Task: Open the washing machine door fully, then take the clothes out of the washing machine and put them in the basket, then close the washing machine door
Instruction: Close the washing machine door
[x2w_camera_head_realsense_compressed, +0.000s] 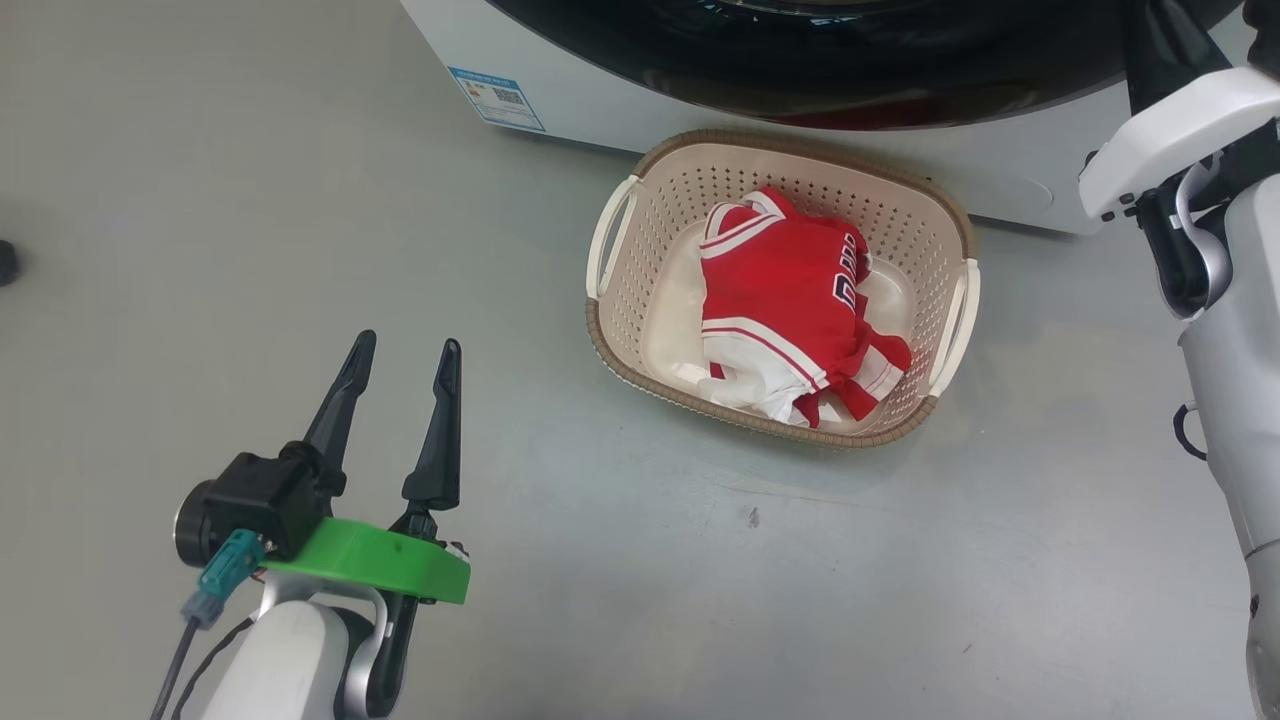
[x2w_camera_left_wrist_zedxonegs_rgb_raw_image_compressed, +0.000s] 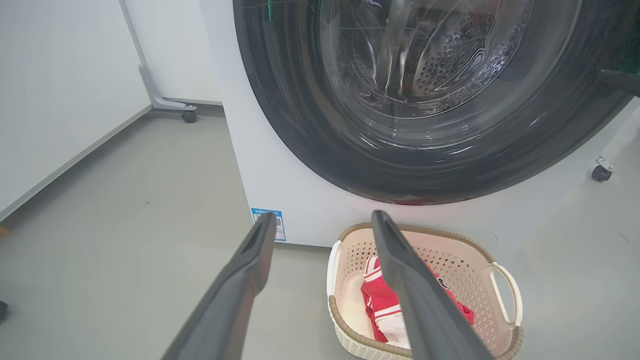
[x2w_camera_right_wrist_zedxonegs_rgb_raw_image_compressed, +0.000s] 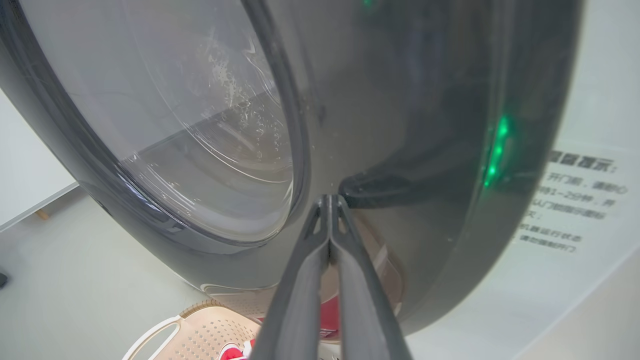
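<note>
The washing machine (x2w_camera_head_realsense_compressed: 600, 100) stands ahead, and its glossy black washing machine door (x2w_camera_left_wrist_zedxonegs_rgb_raw_image_compressed: 425, 165) lies flat against the front with the steel drum visible through the glass. My right gripper (x2w_camera_right_wrist_zedxonegs_rgb_raw_image_compressed: 330, 197) is shut with nothing in it. Its tips meet their own reflection on the door (x2w_camera_right_wrist_zedxonegs_rgb_raw_image_compressed: 425, 125), right of the glass bowl. On the floor below sits the basket (x2w_camera_head_realsense_compressed: 800, 140), holding the red and white clothes (x2w_camera_head_realsense_compressed: 780, 290). Left of the basket, my left gripper (x2w_camera_head_realsense_compressed: 408, 343) hovers open and empty over the floor. In the left wrist view the right finger partly hides the basket (x2w_camera_left_wrist_zedxonegs_rgb_raw_image_compressed: 480, 280).
My right arm's white forearm (x2w_camera_head_realsense_compressed: 1170, 140) rises along the right edge toward the door. A blue sticker (x2w_camera_head_realsense_compressed: 497, 97) marks the machine's lower left corner. A wheeled white stand (x2w_camera_left_wrist_zedxonegs_rgb_raw_image_compressed: 189, 116) is by the wall to the left. Grey floor spreads around the basket.
</note>
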